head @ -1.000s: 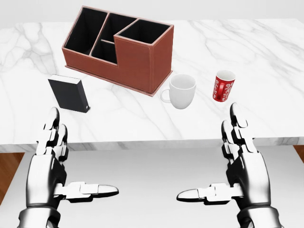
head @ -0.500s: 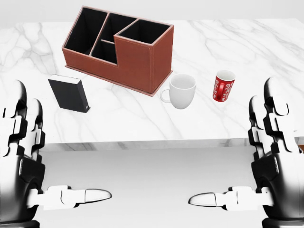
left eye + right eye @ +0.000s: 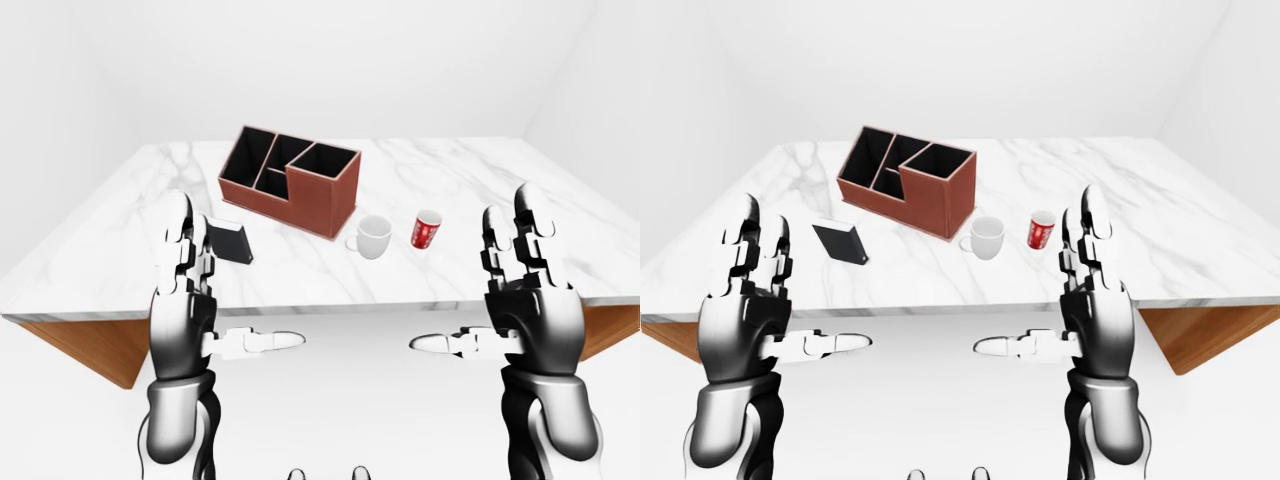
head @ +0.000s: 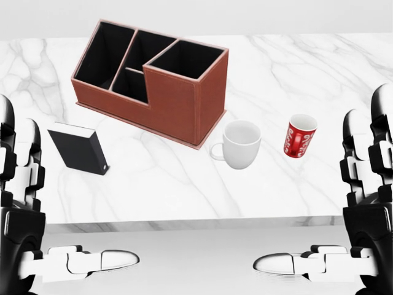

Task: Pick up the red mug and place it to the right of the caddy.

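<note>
Camera shifted nearer; red mug [image 4: 299, 136] untouched beside white mug [image 4: 241, 144].

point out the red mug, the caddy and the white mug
red mug [image 4: 299, 138], head view, on its patterned side
caddy [image 4: 178, 101], head view, on its near wall
white mug [image 4: 241, 147], head view, on its body
</note>
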{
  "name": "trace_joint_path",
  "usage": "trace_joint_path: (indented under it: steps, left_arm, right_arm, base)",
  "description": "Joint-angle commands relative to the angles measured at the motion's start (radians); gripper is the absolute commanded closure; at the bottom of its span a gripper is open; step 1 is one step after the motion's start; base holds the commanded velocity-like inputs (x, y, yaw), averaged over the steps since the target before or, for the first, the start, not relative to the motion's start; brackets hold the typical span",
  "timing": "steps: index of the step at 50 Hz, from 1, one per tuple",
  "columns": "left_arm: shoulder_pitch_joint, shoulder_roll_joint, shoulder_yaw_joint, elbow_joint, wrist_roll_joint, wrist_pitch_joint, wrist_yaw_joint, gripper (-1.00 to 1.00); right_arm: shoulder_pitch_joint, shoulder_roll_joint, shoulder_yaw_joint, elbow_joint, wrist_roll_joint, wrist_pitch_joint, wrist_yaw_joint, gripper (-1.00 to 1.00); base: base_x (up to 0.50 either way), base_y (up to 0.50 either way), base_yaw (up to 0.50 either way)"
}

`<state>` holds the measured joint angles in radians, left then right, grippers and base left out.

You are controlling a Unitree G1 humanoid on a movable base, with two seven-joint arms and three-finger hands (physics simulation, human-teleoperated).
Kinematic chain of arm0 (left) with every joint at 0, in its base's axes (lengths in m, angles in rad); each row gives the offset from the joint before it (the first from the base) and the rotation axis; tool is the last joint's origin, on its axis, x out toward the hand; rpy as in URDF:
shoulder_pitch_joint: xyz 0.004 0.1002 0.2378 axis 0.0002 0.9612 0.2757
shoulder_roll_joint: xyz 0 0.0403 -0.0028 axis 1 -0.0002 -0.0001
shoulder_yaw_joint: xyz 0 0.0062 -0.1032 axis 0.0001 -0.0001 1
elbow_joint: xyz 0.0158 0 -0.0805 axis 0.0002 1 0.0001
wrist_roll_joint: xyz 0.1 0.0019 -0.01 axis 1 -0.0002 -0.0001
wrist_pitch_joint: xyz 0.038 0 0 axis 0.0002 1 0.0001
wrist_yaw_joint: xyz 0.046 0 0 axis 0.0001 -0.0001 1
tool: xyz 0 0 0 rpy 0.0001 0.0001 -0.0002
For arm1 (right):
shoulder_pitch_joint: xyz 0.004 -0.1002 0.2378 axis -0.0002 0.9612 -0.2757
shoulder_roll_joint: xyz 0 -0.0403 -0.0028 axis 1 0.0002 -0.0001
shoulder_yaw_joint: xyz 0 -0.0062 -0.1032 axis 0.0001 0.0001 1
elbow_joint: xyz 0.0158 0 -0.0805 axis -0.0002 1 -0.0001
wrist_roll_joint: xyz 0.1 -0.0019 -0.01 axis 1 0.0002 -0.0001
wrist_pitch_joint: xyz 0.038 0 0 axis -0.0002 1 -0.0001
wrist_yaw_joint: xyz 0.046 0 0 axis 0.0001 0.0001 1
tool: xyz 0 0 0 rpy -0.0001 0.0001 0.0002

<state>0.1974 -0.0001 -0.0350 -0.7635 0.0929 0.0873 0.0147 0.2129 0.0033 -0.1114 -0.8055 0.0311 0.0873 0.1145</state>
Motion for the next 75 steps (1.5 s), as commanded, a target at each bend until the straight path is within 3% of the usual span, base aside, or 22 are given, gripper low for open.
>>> trace_joint_path:
  steps: [1,67,75]
  left_arm:
    - [-0.027,-0.002,0.000,0.085,-0.002,0.000,0.010,-1.00]
    - [-0.028,-0.003,0.005,0.070,-0.005,0.000,0.008,-1.00]
    - [-0.024,-0.003,0.008,0.056,-0.008,0.000,0.006,-1.00]
  right_arm:
    - [-0.014,0.004,0.011,0.068,-0.004,0.000,-0.003,-1.00]
    - [-0.005,0.007,0.019,0.066,-0.006,0.000,-0.005,-1.00]
    - [0.002,0.010,0.017,0.054,0.004,0.000,-0.007,-1.00]
  base:
    - [0.50,0.00,0.00]
    - [0.50,0.00,0.00]
    - [0.05,0.00,0.00]
